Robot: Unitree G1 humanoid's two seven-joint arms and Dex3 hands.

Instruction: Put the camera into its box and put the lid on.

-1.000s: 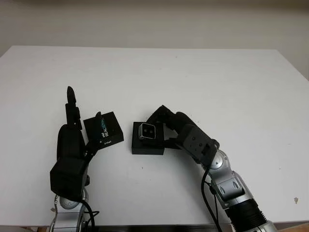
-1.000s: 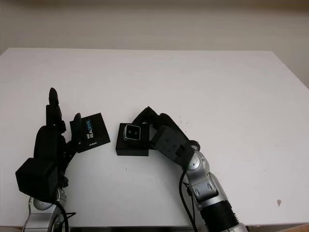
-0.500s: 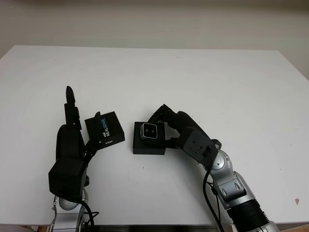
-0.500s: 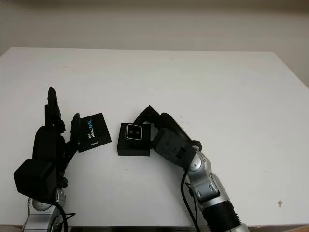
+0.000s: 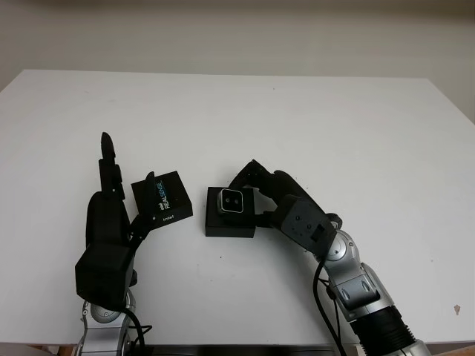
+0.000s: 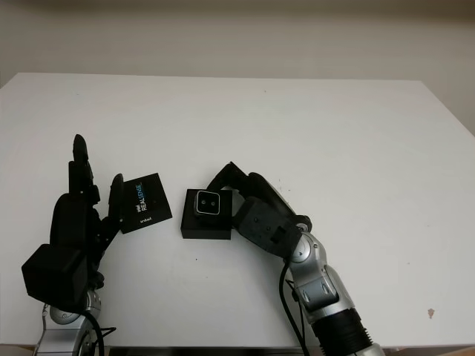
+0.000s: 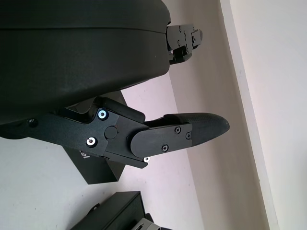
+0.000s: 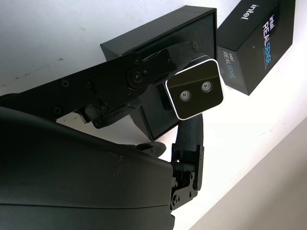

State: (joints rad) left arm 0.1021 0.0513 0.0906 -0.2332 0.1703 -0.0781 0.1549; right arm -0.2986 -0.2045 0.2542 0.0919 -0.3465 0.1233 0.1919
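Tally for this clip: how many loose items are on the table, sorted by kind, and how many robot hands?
Cameras: 1, the silver camera, held by the right hand over the box
Box bases: 1, the black box
Lids: 1, the printed black lid, beside the left hand
Robot hands: 2
Total: 3 loose items, 2 hands
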